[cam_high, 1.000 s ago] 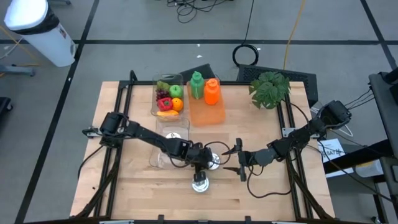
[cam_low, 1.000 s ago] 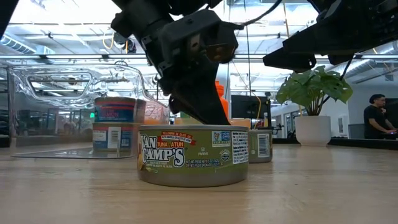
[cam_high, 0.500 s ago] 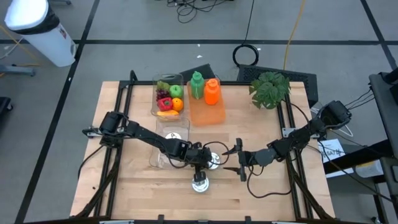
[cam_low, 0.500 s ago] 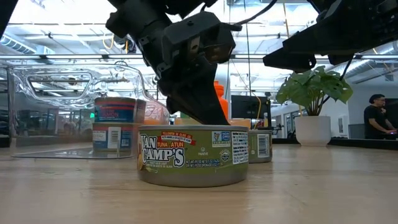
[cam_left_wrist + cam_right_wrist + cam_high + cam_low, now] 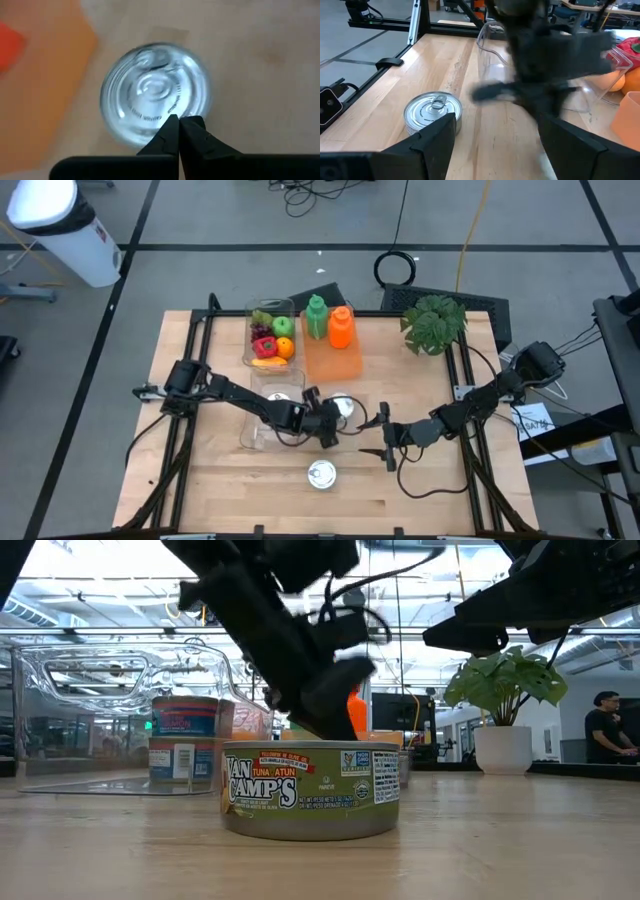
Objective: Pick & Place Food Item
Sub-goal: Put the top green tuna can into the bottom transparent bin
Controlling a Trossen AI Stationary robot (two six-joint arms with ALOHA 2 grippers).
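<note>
The left gripper [image 5: 329, 427], jaws pressed together (nothing between them), hovers beside one silver can [image 5: 342, 408]; the tuna can [image 5: 321, 474] sits nearer the table's [image 5: 220, 480] front edge. The right gripper [image 5: 378, 436] waits nearby, jaws spread.

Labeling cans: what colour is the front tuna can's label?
Olive green with a red banner, on the tuna can; low view shows it best.

1 tuna can [image 5: 321, 474] sits near the table's [image 5: 200, 480] front edge. Behind it, a 2nd can [image 5: 342, 408] lies mid-table, with a clear container [image 5: 262, 415] to its left. At the far edge stand a fruit bin [image 5: 270, 332], bottles [image 5: 330, 321] and, rightward, a plant [image 5: 433, 321].
</note>
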